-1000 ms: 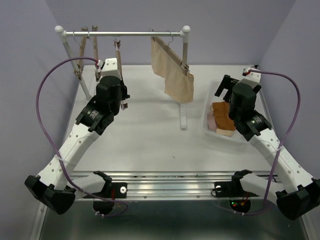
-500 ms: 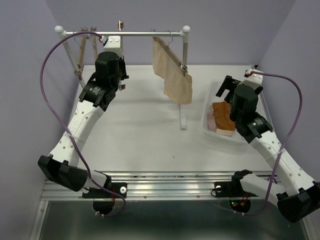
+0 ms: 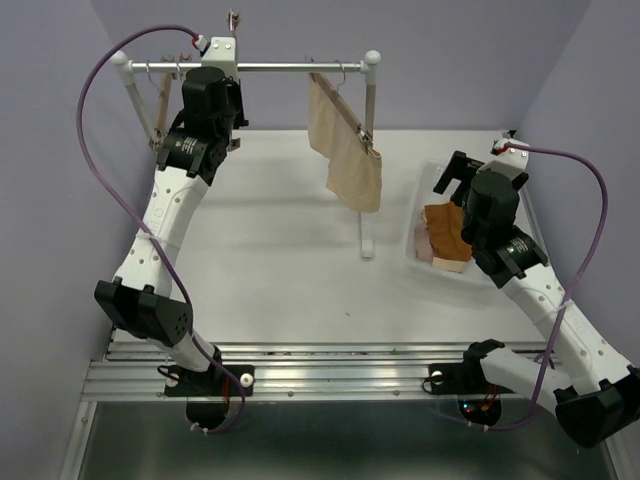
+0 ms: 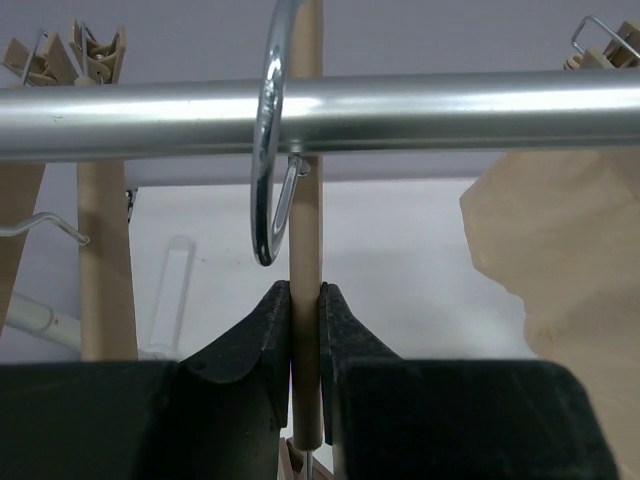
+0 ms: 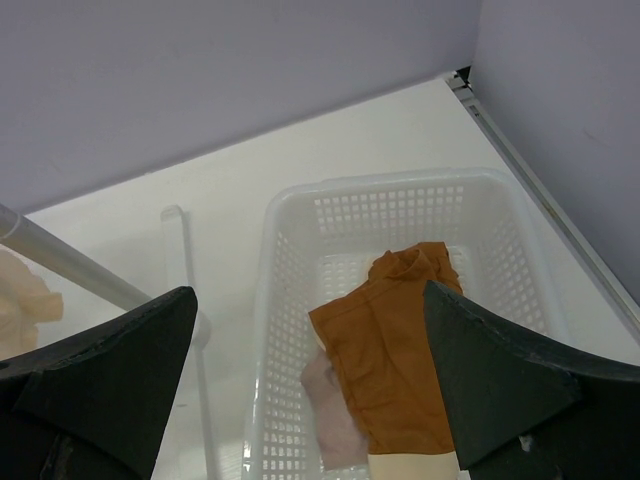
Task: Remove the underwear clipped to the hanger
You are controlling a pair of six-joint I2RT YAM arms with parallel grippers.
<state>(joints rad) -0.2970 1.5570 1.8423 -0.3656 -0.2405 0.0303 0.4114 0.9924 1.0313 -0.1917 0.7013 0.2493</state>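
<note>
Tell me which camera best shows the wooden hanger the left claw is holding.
Left wrist: the left claw is shut on the wooden hanger, its metal hook crossing the rail. Top external shows only a sliver of it above the rail. Right wrist shows none of it.

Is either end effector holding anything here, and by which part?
The left end effector pinches a wooden hanger by its bar, near the metal hook. The right end effector is open over the basket, holding nothing.
</note>
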